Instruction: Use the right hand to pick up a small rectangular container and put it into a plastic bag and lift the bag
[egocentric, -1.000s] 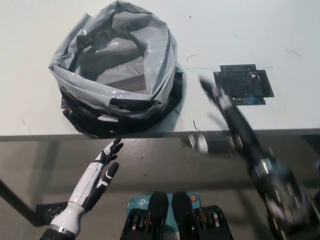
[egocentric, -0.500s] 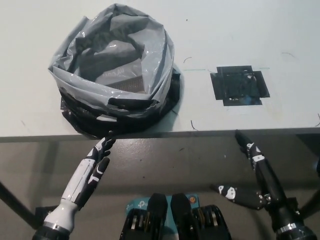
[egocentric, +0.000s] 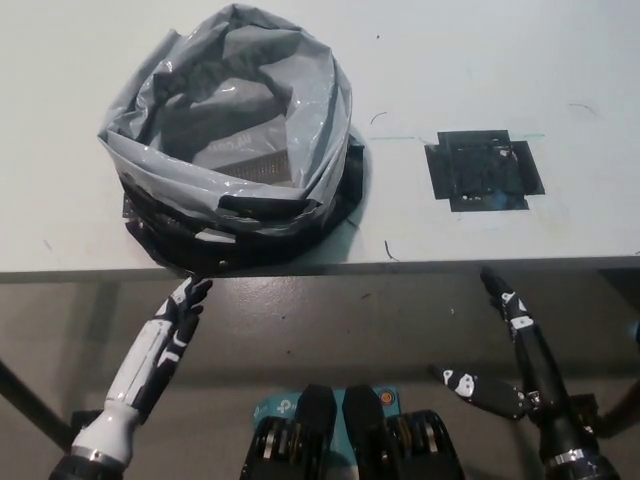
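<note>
A grey and black plastic bag (egocentric: 235, 140) stands open on the white table (egocentric: 470, 70) at the left. Something pale and flat with a dotted patch (egocentric: 258, 162) lies inside it; I cannot tell if it is the container. My black right hand (egocentric: 510, 355) is held in front of the table's front edge at the lower right, open, fingers spread, holding nothing. My white left hand (egocentric: 165, 335) is held in front of the table edge at the lower left, nearer than the bag, fingers straight and holding nothing.
A square of black tape (egocentric: 483, 170) is stuck on the table to the right of the bag. The table's front edge (egocentric: 400, 268) runs across the picture just above both hands.
The right arm has swung off the table, down to just in front of its front edge, and now hangs still. The left hand has drifted slightly to the left.
</note>
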